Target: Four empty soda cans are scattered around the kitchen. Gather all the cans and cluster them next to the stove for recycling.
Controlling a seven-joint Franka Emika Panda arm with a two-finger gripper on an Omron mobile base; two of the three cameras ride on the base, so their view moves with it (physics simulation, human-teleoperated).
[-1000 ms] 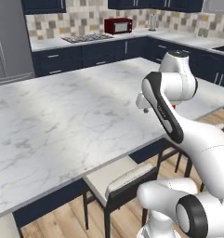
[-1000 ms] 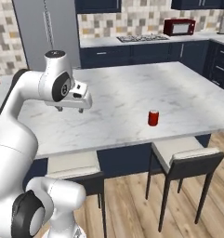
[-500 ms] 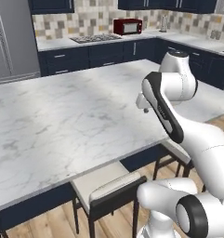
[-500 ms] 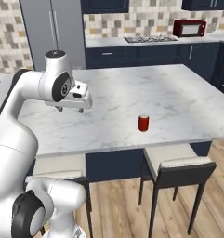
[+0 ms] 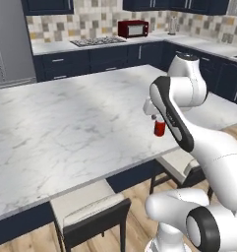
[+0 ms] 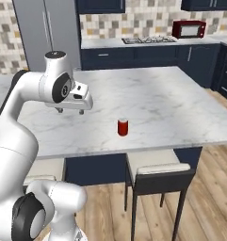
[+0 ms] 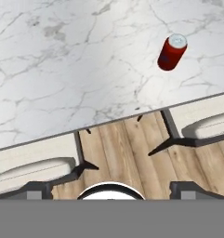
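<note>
One broad white marble island worktop point(image 6: 171, 101) carries everything that matters here and serves as the landmark. Two pale-seated dark-framed stools point(image 6: 157, 172) are tucked under its near edge, above the wood floor. Beyond its far side runs the back counter with navy cabinets, where the black gas stove point(image 6: 148, 40) sits flush in the marble just beside a red microwave point(image 6: 189, 29); a tall grey refrigerator point(image 6: 44, 33) stands past the island's far left corner in the right base view.

Over the island's near edge hangs the white arm's two-finger tool point(image 6: 70, 111), its fingers spread wide apart and holding nothing. It hovers above the marble, apart from any can.

On the island, close to its near edge and upright, stands a small red cylindrical soda can with a silvery top point(image 6: 123, 127). In the hand view the can point(image 7: 172, 52) lies up and to the right, well off the line of the fingers.

Judging from this, the step in hand is the approach to a can on the island, with no can yet beside the stove. The next move calls for swinging the tool sideways until the can sits between the spread fingers, lowering around its body, then closing. The stove is well apart from the island, so the carry will probably need the base to drive.
</note>
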